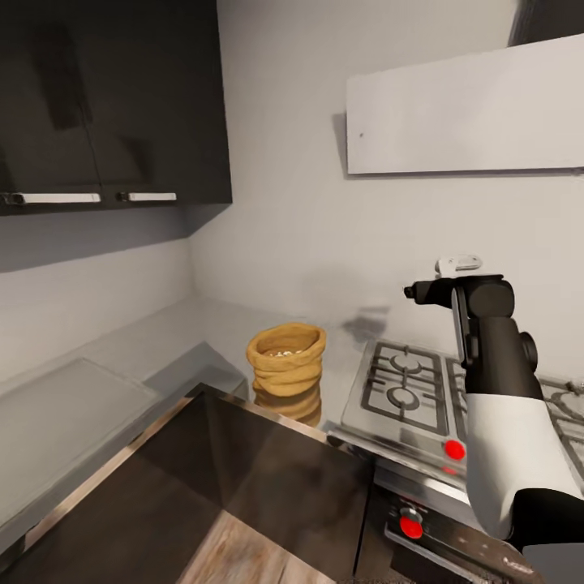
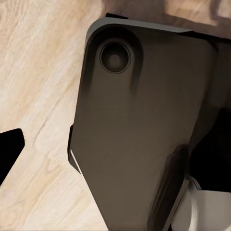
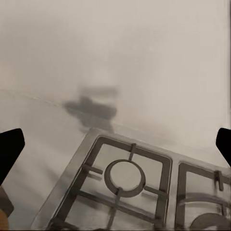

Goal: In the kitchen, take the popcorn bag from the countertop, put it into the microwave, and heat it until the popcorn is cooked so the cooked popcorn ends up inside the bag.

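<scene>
Your right gripper [image 3: 115, 139] hangs spread wide and empty above the gas hob [image 1: 405, 389], presumably lined up to reach the popcorn bag [image 1: 285, 361] on the countertop [image 1: 146, 341]. You cannot tell your left gripper's state.

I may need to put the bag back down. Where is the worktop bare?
Bare countertop runs from the popcorn bag along the wall into the corner under the dark cabinets. A narrow strip separates bag and gas hob. The hob's grates and the right arm crowd that side.

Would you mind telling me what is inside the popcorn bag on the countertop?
Through the open top of the popcorn bag, a small patch of pale kernels shows. The bag's walls hide how deep they go.
</scene>
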